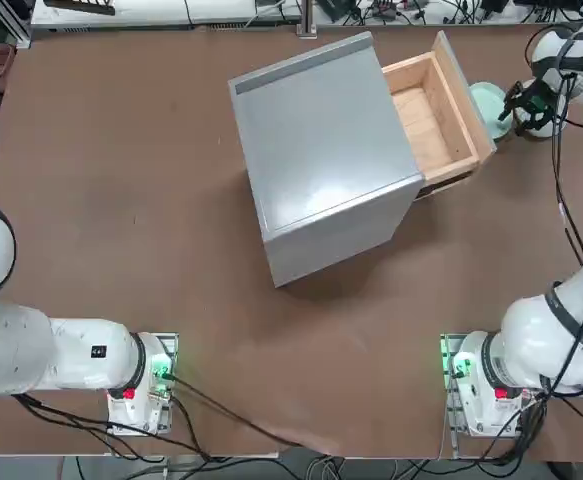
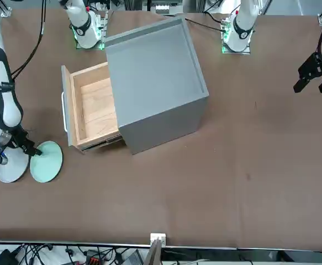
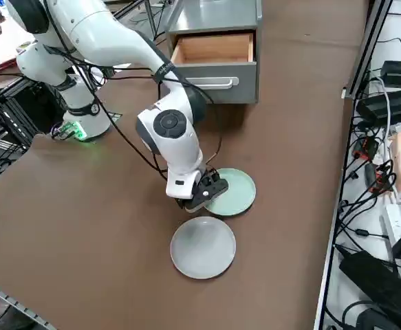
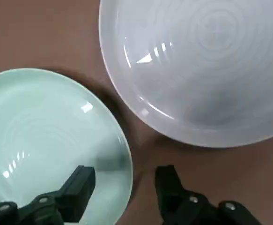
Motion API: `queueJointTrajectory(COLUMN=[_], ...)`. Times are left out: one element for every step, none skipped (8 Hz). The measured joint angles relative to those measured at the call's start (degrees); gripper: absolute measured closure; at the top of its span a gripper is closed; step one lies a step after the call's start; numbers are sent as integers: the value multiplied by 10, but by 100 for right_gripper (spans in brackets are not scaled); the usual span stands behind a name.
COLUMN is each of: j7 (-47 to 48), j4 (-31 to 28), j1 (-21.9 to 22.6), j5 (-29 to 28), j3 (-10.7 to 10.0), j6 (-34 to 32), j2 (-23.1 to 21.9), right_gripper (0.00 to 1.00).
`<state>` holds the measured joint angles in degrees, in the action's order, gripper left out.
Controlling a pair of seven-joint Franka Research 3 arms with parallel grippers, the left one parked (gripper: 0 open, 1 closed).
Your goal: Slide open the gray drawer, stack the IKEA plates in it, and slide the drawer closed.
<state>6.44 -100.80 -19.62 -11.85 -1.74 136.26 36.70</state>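
The mint-green plate [image 4: 47, 136] is round, glossy and low-rimmed, lying flat on the brown table [image 1: 121, 200] just beside the white plate [image 4: 197, 65], a thin strip of table between them. My right gripper [image 4: 127, 185] is spread astride the mint plate's rim, one finger over its inside, the other over bare table, pinching nothing. The gray drawer [image 3: 214, 62] stands pulled out of its cabinet [image 1: 321, 150], empty, with open table between it and the plates.

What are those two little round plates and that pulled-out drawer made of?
The pale mint green round plate and the white round plate look like glossy glazed ceramic, though shiny plastic is possible: both show bright glints. The open drawer shows bare light wood grain inside, behind a matte gray front.
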Motion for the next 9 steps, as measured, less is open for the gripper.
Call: queueJointTrajectory(j7=[0,1,3,4,4,4,4,4,4], j4=[0,0,0,1,1,1,1,4,9], j1=[0,0,0,0,1,1,0,0,0], j5=[0,0,0,0,0,0,0,0,0], j3=[0,0,0,0,0,0,0,0,0], j6=[5,7,7,7,7,8,8,8,8], j2=[5,6,6,6,6,6,6,6,4], right_gripper=[29,37,46,59,70,81,98,100,100])
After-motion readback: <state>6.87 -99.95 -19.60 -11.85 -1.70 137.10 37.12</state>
